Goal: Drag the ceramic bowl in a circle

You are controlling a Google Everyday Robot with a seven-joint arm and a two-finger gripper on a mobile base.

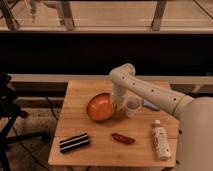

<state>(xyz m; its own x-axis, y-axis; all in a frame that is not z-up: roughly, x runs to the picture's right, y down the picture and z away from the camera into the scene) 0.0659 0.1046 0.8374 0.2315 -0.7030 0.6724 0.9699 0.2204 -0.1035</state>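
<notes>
Nearest on the wooden table (90, 127), by its front left edge, lies a flat black packet with white stripes (74, 142); to its right, near the middle of the front, lies a small dark-red item (122, 138), too small to name; further right a pale bottle (160, 140) lies on its side, cap pointing away, close to the robot's white body (200, 137), which fills the lower right corner.

Behind these, about mid-table, is the ceramic bowl (101, 107), up off the table, orange and glossy inside, seemingly tipped with its inside facing the camera; the gripper (119, 106) comes down at the bowl's right edge, in the gap between the bowl and a small white cup (133, 106); its fingers are drawn almost together and it touches the bowl's right rim; whether the rim is pinched between them cannot be made out; the cup stands upright just beside the gripper, on its right.

The white arm (147, 90) rises from the body, runs left over the back half of the table, bends at an elbow and drops straight down to the gripper; a pale bluish thing (150, 105) shows just under the arm, right of the cup.

To the left of the table stands a dark stand (7, 100); behind the table runs a pale ledge (45, 78), then a dark wall (75, 52), and above it a bright floor with metal posts (67, 15).
</notes>
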